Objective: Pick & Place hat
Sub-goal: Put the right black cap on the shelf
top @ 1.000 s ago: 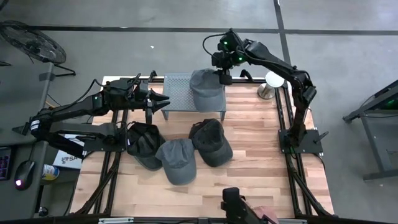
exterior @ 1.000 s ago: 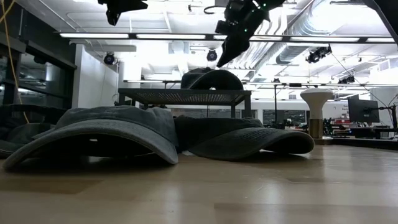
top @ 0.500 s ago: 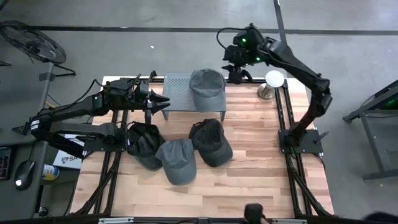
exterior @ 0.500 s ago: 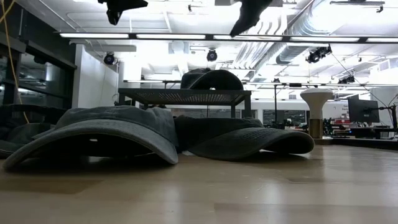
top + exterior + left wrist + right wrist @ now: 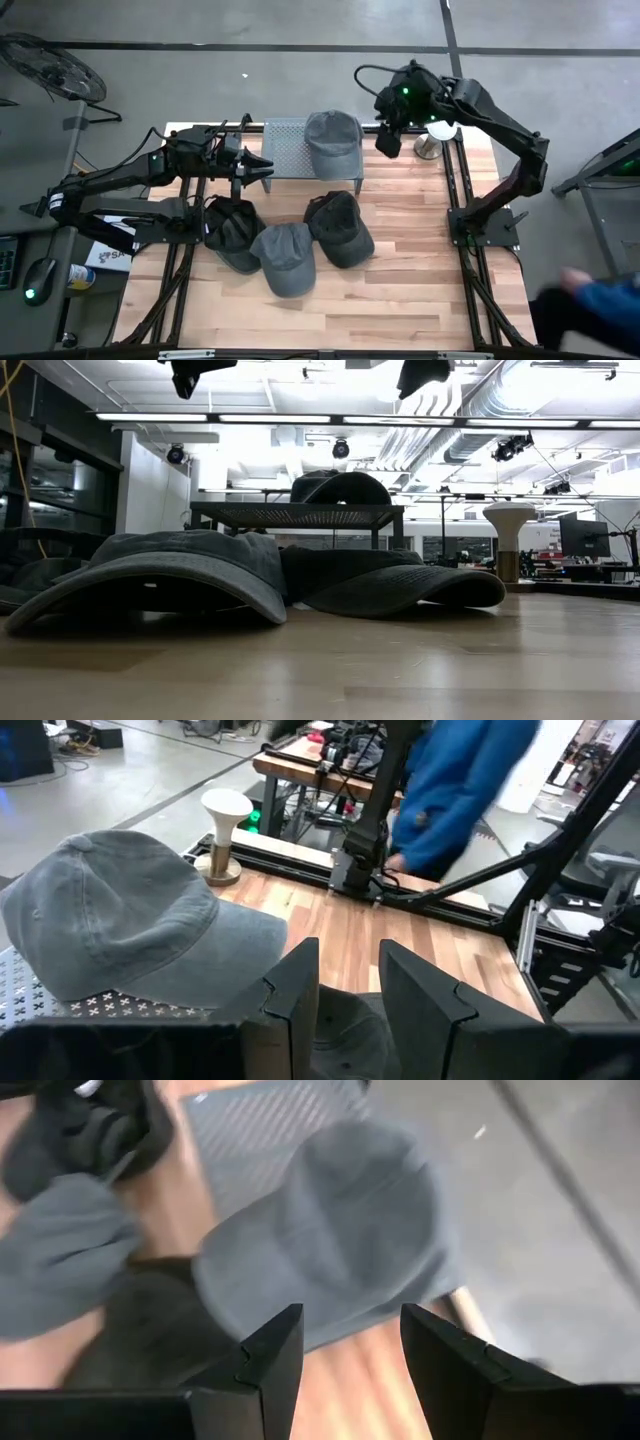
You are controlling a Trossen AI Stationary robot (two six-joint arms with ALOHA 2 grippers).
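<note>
Wooden table (image 5: 410,260) planks carry a perforated metal stand (image 5: 285,148) at the far edge, and a grey hat (image 5: 333,143) lies on that stand with its brim hanging over the near side. Three more caps sit in a cluster nearer the middle: a dark cap (image 5: 340,227), a grey cap (image 5: 283,257) touching it, and a black cap (image 5: 231,230) on the left. A person in a blue sleeve (image 5: 600,300) shows at the table's right corner. The right gripper (image 5: 388,140) hangs just right of the hat, fingers apart and empty. The left gripper (image 5: 262,166) waits beside the stand's left end, fingers slightly apart. A small white-topped post (image 5: 434,135) stands at the far right corner.
</note>
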